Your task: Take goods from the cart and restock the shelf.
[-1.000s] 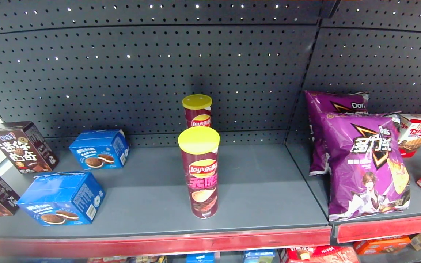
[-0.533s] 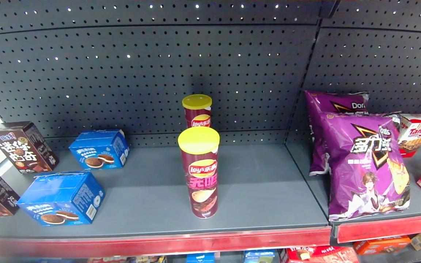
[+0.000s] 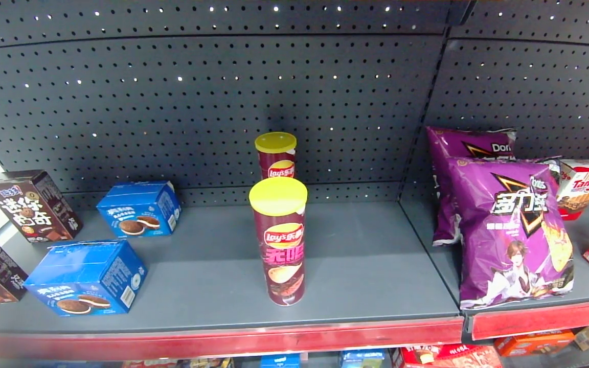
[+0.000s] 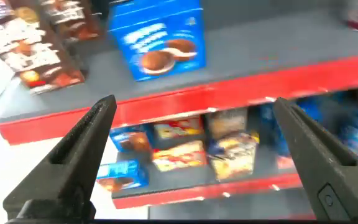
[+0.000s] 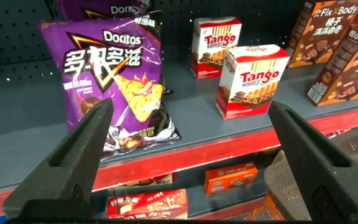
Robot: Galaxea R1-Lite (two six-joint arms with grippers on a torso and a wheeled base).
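1. Shelf (image 3: 366,266): grey deck, red lip (image 3: 274,337) along the front, pegboard behind.
2. Front can (image 3: 281,245): upright, yellow lid, mid-bay, nearer the lip. Rear can (image 3: 275,153): upright, directly behind it, close to the pegboard.
3. Near blue box (image 3: 85,276) and far blue box (image 3: 138,208): on the robot's left of the cans, well apart from them. Two brown boxes (image 3: 31,204) further left, by the bay's end.
4. Front purple bag (image 3: 509,230): stands in the next bay to the right, leaning back on the rear purple bag (image 3: 468,143). Wafer box (image 3: 583,186) just beyond them to the right.
5. Left gripper (image 4: 194,104): fingers (image 4: 79,155) spread wide, gripping nothing. Sits out in front of the red lip (image 4: 185,99), at abt lip height. Near blue box (image 4: 160,37) lies on the deck beyond the fingertips, betw. them in line of sight, not touching. Brown boxes (image 4: 36,56) beside it.
6. Right gripper (image 5: 191,107): fingers (image 5: 73,162) also spread wide, holding nothing. Faces the right bay from in front of the lip. Front purple bag (image 5: 107,81) sits beyond one fingertip, wafer box (image 5: 250,78) twd the other, neither touched.
7. Lower shelf goods (image 4: 191,149): mixed packs under the lip, too blurred to name.
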